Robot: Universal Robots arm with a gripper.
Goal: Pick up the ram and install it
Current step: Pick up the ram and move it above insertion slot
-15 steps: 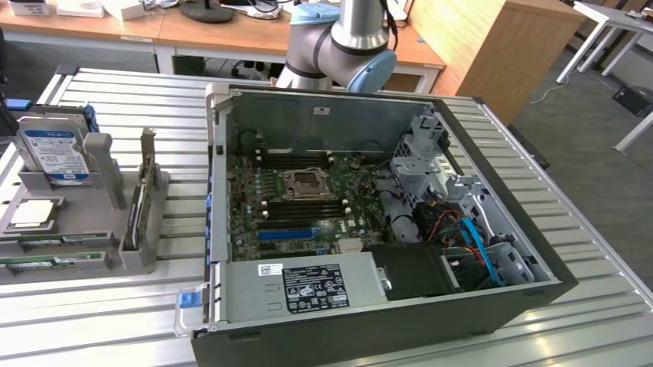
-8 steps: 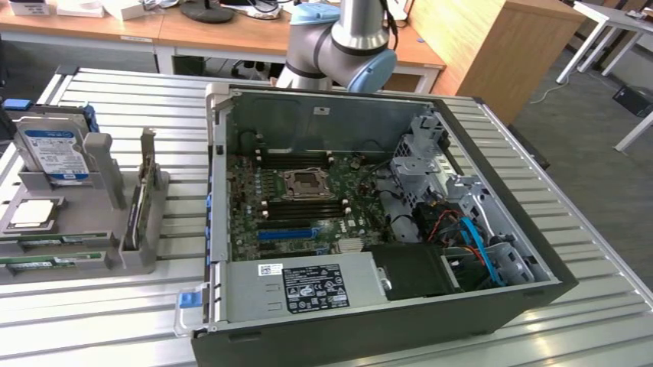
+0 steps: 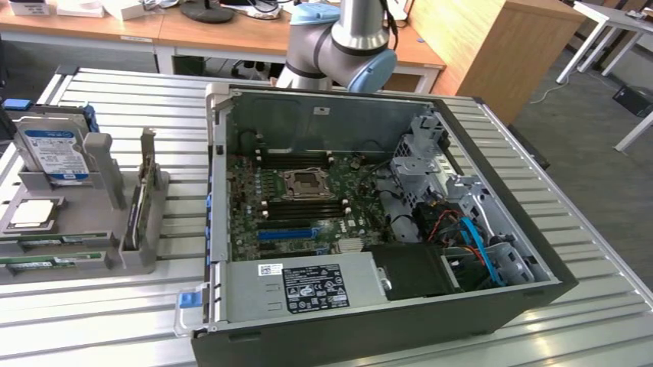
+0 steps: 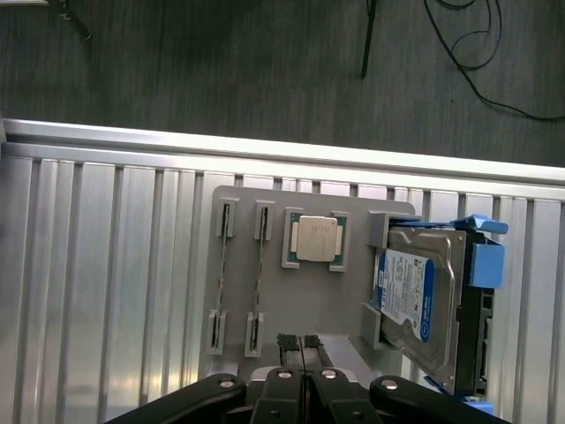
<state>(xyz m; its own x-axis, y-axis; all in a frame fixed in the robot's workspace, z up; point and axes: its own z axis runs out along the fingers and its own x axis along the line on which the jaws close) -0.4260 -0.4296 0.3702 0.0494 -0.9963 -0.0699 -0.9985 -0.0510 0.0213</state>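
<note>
Fingers (image 4: pixel 287 344): we see them pressed together, holding nothing.
Gripper (image 4: pixel 301 339): over the grey holder (image 4: pixel 318 300).
Ram (image 3: pixel 51 262): slotted in that holder, low at the exterior view's left.

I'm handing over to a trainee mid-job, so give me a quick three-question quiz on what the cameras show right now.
1. True or false: the gripper is shut and empty.
2. In the gray holder, what sits between the ram sticks and the hard drive? A) processor chip B) fan C) screwdriver
3. How many ram sticks stand in the holder in the wrist view?
Key: 1 true; 2 A; 3 two.
</note>
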